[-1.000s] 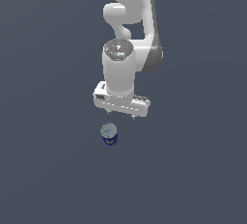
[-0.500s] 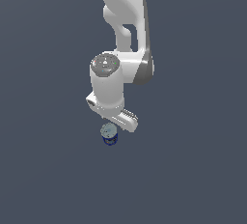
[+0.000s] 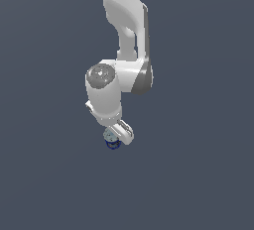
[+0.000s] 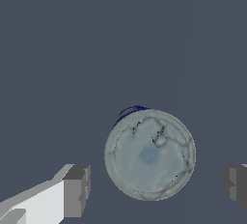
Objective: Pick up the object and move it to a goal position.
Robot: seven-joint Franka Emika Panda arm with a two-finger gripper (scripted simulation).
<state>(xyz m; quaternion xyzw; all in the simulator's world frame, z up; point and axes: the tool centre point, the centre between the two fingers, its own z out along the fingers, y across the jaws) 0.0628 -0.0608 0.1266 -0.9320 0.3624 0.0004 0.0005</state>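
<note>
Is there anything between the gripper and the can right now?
Nothing visible. In the wrist view the can sits in the open gap between the two fingers, with bare floor either side.

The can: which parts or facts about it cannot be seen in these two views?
- Can label: the wrist view looks straight down on the lid, so only a blue sliver shows.
- Can in the exterior view: very small, partly covered by the end effector.
- Goal position: no marker in either view.

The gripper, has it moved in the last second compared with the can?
Yes. In the exterior view the gripper has swung round and come down onto the can, which stayed put.
</note>
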